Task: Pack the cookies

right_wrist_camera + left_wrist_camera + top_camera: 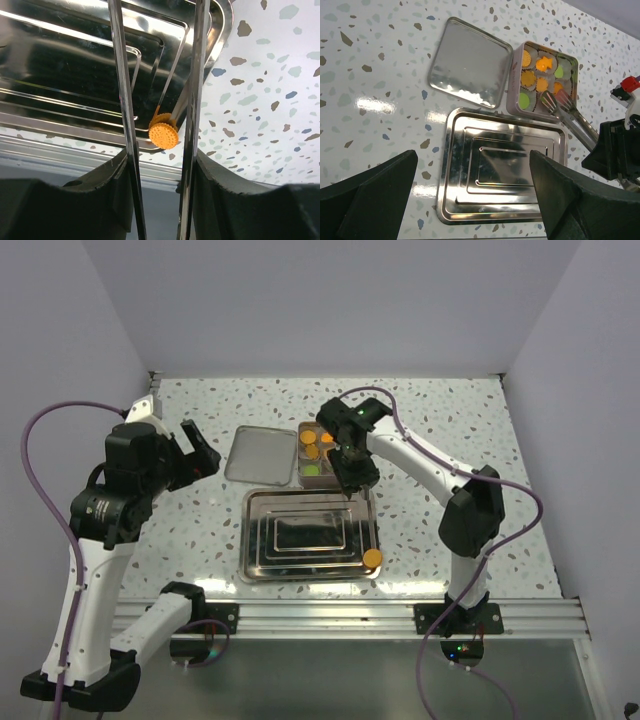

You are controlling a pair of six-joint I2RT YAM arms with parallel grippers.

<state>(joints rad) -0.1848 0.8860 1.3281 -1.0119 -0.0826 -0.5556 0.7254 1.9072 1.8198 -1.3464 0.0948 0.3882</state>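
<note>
Nearly packed. Most of the cookies (528, 78) are set in the box (512, 75), which stands on the worktop (380, 60) just beyond the far right corner of the tray (502, 172). One orange cookie (163, 135) is left out, resting on the tray's rim at its near right corner. Nothing else is seen on the tray. The lid (470, 62) is laid flat just left of the box and is not yet fitted.

Judged remaining: the last piece to be fetched and placed, and perhaps the lid to be put on.

By the wrist view, the right hand (161, 172) is clamped on a pair of tongs (570, 117), both strips lying against the inner faces of its fingers. The tong tips are held over the near edge of the box. Nothing is pinched between them. The left hand (200, 450) is spread apart with nothing in it, raised over the worktop left of the lid.

Materials noted:
- Tray and lid: polished metal, mirror-bright, with rounded corners. The tray is stamped with stepped rectangular ridges.
- Tongs: thin flat steel strips.
- Cookies: small and flat, some round with ridged edges, some flower-shaped, in orange and green.
- Box: pale and rectangular.
- Worktop: glossy white, speckled like terrazzo.
</note>
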